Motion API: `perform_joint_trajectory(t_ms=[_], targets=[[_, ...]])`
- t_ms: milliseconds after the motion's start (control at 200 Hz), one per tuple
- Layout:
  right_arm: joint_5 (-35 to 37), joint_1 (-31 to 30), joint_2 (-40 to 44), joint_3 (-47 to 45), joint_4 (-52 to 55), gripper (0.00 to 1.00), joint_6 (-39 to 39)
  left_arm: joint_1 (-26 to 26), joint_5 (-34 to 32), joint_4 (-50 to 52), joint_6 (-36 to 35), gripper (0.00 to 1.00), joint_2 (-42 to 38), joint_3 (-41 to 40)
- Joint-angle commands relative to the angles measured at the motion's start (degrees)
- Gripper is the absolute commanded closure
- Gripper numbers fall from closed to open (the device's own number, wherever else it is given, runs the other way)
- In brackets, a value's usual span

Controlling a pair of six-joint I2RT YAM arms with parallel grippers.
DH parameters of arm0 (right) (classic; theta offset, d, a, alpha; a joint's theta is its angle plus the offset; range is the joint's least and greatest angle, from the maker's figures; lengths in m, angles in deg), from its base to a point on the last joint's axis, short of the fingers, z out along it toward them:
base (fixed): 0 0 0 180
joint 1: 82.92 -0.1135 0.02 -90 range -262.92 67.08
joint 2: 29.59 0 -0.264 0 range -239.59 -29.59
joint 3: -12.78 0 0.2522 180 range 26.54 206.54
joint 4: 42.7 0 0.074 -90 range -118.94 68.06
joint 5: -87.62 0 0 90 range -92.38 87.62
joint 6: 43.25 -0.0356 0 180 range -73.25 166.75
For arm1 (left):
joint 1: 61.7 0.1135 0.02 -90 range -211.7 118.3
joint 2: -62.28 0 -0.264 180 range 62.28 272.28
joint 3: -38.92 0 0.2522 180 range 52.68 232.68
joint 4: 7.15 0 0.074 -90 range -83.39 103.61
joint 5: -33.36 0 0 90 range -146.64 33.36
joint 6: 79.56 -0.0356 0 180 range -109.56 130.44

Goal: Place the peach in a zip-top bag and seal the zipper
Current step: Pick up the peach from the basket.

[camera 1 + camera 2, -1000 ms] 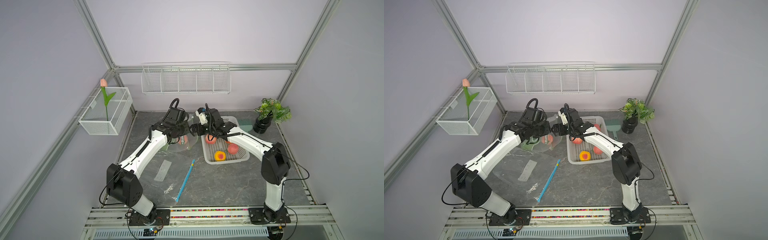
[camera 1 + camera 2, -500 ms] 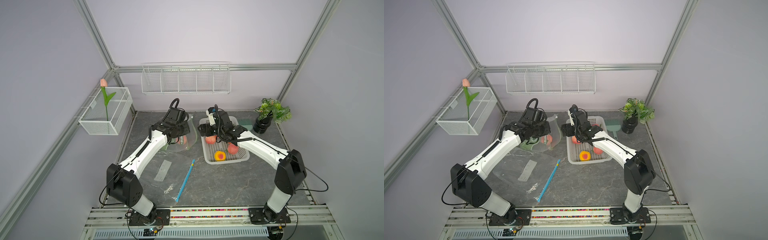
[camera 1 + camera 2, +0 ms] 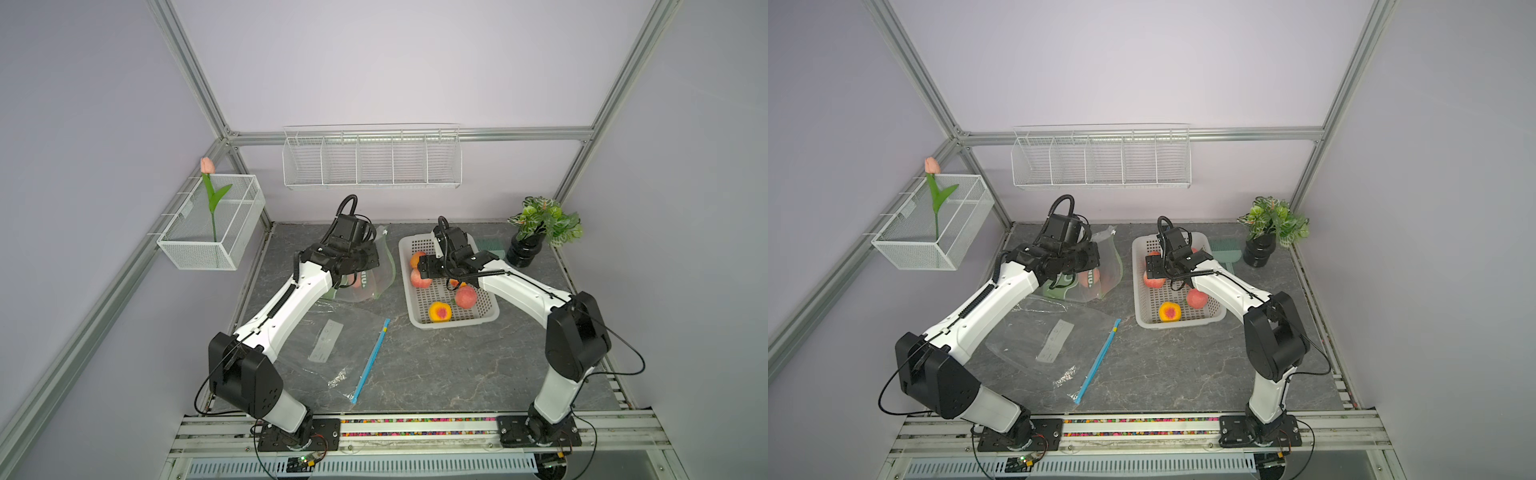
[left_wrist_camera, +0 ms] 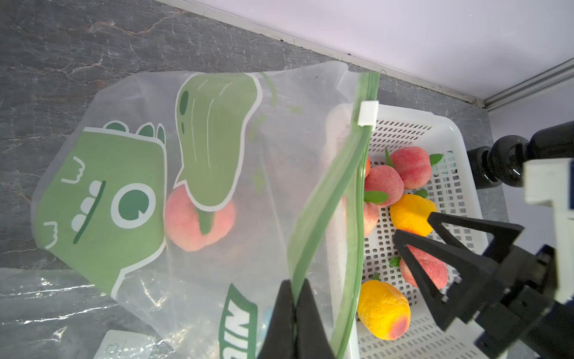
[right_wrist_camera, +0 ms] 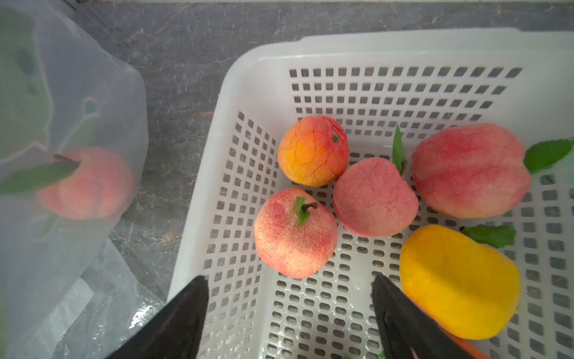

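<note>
Left wrist view, nearest first: my left pincer point(image 4: 295, 284) is pressed together on a green lip of the zipper point(image 4: 326, 199) of the zip-top bag point(image 4: 267, 192), holding that edge up above the table point(image 4: 93, 46). Just beyond my tips the two zipper tracks part, so the mouth gapes. Further in, the peach point(image 4: 198, 222) lies inside the bag, partly behind a printed green dinosaur point(image 4: 102, 199). Farthest along the track sits the white slider point(image 4: 368, 112).

Right wrist view: my right pincer point(image 5: 289, 277) stands wide apart and empty over the white basket point(image 5: 198, 217), with fruit point(image 5: 313, 150) just beyond its tips and the bag off to one side.

I judge the placing unfinished and the sealing not yet begun. Next, my right pincer should go down to a peach in the basket and close on it, while my left pincer must keep the lip taut.

Hard to tell: whether I grip one lip or both. The bag's lower edge is cut off. In both top views my left tips hide behind the wrist.
</note>
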Motion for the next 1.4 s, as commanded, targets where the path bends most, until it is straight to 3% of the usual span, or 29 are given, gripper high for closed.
perform_joint_trajectory(t_ms=[0, 155, 985, 1394], targets=[[-2.03, 0.33, -2.84, 1.63, 1.75, 0.16, -1.28, -0.07, 3.08, -1.06, -2.77, 1.0, -1.39, 0.9], [-1.19, 0.66, -6.6, 4.74, 3.59, 0.17, -2.78, 0.01, 6.26, -2.51, -3.77, 1.0, -1.82, -0.1], [-4.63, 1.73, -17.33, 12.0, 5.7, 0.2, -5.24, 0.89, 8.53, -2.87, -3.57, 1.0, -1.41, -0.38], [-4.6, 1.94, -7.08, 3.85, -1.78, 0.26, -6.6, 0.89, 6.36, -3.37, -2.01, 1.0, -1.7, -0.97]])
